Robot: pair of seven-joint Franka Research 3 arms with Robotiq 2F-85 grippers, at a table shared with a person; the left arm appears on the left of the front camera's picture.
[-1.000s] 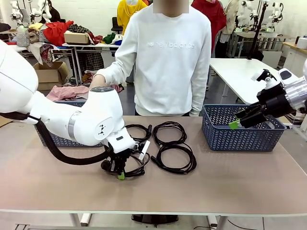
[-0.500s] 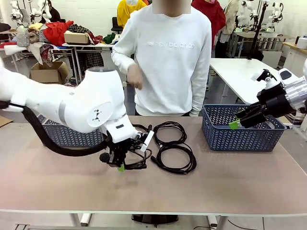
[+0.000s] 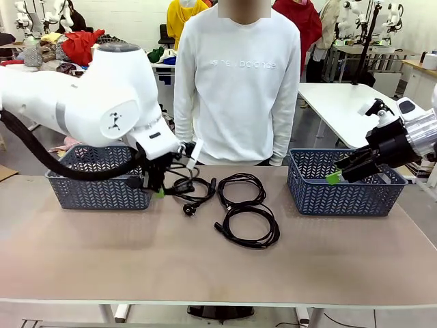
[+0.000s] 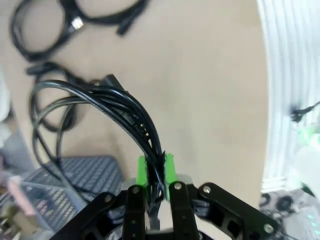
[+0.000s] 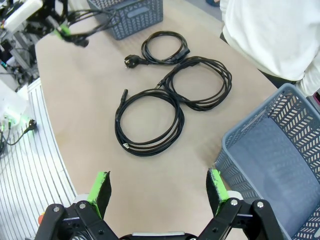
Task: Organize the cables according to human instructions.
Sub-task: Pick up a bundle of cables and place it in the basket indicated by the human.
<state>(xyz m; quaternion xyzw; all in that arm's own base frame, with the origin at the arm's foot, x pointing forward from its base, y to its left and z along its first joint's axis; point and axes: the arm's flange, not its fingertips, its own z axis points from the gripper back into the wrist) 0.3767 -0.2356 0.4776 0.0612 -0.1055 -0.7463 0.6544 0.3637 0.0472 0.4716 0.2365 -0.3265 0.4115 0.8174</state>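
My left gripper (image 3: pixel 158 192) is shut on a coiled black cable (image 3: pixel 179 176) and holds it in the air just right of the left blue basket (image 3: pixel 95 195). In the left wrist view the green pads (image 4: pixel 169 169) pinch that cable's bundled strands (image 4: pixel 125 107). Three more cables lie on the table: one with a round plug (image 5: pixel 165 47), a middle loop (image 5: pixel 200 82), and the nearest loop (image 5: pixel 148 121). Over the front rim of the right blue basket (image 3: pixel 341 198), my right gripper (image 3: pixel 334 176) hangs open with nothing between its fingers (image 5: pixel 100 187).
A person in a white sweatshirt (image 3: pixel 239 82) stands at the far edge of the table, between the two baskets, arms down. The right basket (image 5: pixel 280 165) has nothing in it. Bare tabletop (image 3: pixel 218 273) runs along the near side.
My left arm has lifted the cable off the table and carried it back and left, towards the left basket. The person's raised hand has dropped. The right arm has stayed put.
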